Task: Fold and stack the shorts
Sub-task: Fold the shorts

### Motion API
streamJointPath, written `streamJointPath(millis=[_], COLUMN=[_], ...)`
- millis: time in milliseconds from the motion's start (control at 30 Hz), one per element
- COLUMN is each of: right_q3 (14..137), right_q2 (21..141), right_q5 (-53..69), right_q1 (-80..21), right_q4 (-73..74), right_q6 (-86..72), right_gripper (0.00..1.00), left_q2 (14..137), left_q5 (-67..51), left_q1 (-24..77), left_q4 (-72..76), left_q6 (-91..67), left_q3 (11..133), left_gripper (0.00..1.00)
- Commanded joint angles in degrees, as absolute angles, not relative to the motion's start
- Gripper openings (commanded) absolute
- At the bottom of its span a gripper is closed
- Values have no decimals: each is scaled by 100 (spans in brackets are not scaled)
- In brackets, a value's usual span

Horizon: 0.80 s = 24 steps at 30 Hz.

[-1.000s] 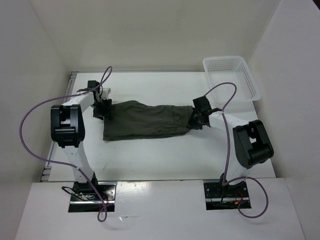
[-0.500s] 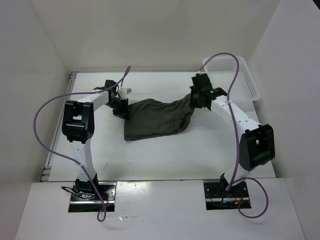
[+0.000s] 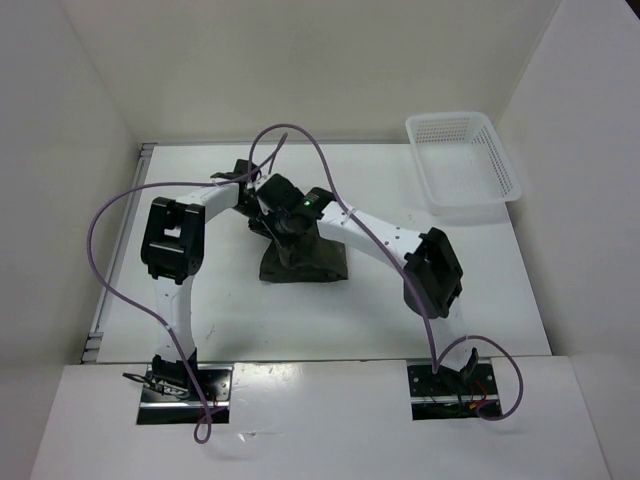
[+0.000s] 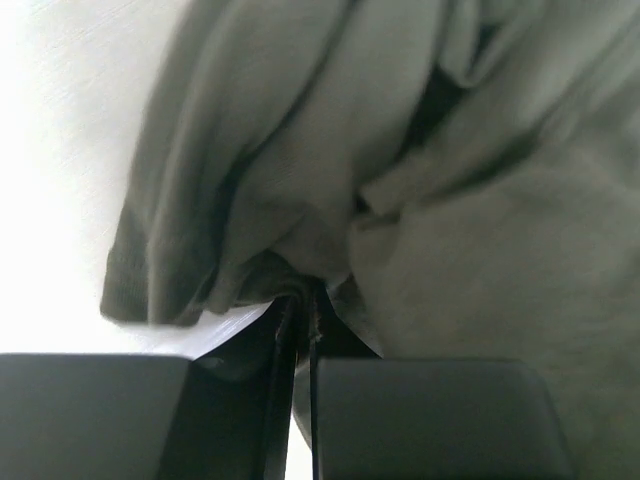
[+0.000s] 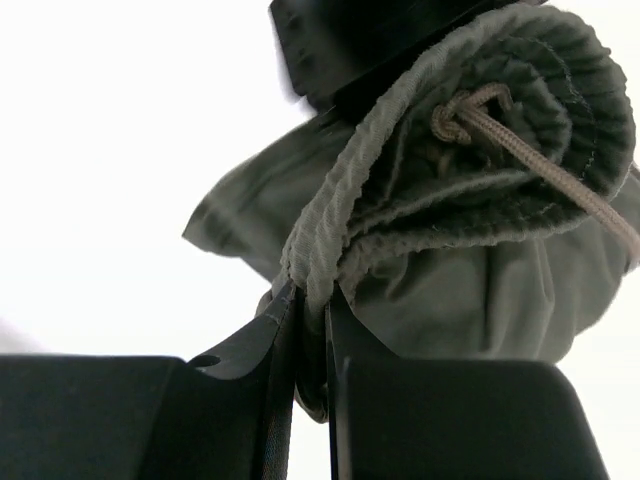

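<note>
Mid-table: left hand (image 4: pixel 298 302), right hand (image 5: pixel 310 300) apparently pinching shorts (image 3: pixel 308 265).

White arms (image 3: pixel 175 300) with black joint housings (image 3: pixel 172 240), black jaws and looping purple cables (image 3: pixel 285 127).

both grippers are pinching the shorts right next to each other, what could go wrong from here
The left gripper and right gripper sit close together over the shorts, so they might bump when letting go.
The right gripper pinches only the waistband edge; it may slip and leave the fold bunched.
The loose drawstring hangs by that gripper and could snag.
</note>
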<state>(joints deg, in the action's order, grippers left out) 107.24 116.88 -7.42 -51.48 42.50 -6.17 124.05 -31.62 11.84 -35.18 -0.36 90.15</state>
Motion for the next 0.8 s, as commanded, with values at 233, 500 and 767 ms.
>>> streamJointPath(millis=[233, 500, 767], right_q3=[10134, 9291, 10317], right_q2=[11443, 10495, 11503], right_q5=[-929, -984, -932], right_q1=[-5098, -4378, -4727], right_q4=[4235, 3877, 4175], right_q6=[-887, -1345, -1038], right_gripper=[0, 0, 0], left_q2=[12419, 12305, 12252], left_q5=[-3261, -3207, -3287], left_q1=[984, 984, 984], left_q4=[-3401, -3401, -3454], left_q6=[0, 0, 0], left_q3=[9079, 8974, 8974], left_gripper=[10, 10, 11])
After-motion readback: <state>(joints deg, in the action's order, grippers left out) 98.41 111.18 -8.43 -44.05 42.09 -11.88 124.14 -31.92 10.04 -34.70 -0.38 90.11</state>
